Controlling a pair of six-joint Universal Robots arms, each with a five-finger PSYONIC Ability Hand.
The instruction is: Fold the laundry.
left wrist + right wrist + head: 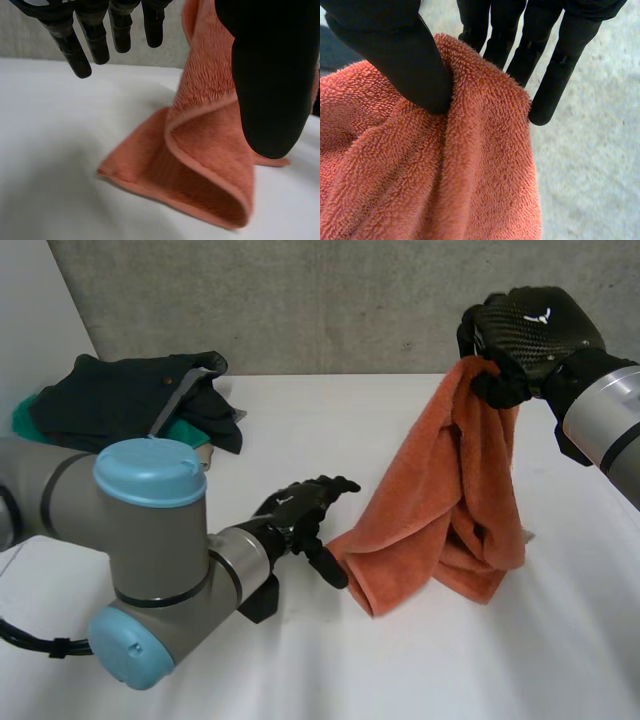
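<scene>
An orange towel (440, 510) hangs from my right hand (525, 335), which is raised at the far right and pinches the towel's top between thumb and fingers (547, 65); the terry cloth (420, 175) bunches under the thumb. The towel's lower folds rest on the white table (420, 660). My left hand (300, 515) is low over the table just left of the towel's bottom corner, fingers straight and spread, thumb near the cloth, holding nothing. In the left wrist view the towel's folded corner (200, 170) lies beneath the left hand (270, 90), between thumb and fingers.
A pile of dark green and grey clothes (140, 400) lies at the table's far left corner. A grey wall stands behind the table. Bare tabletop spreads in front of the towel and to its right.
</scene>
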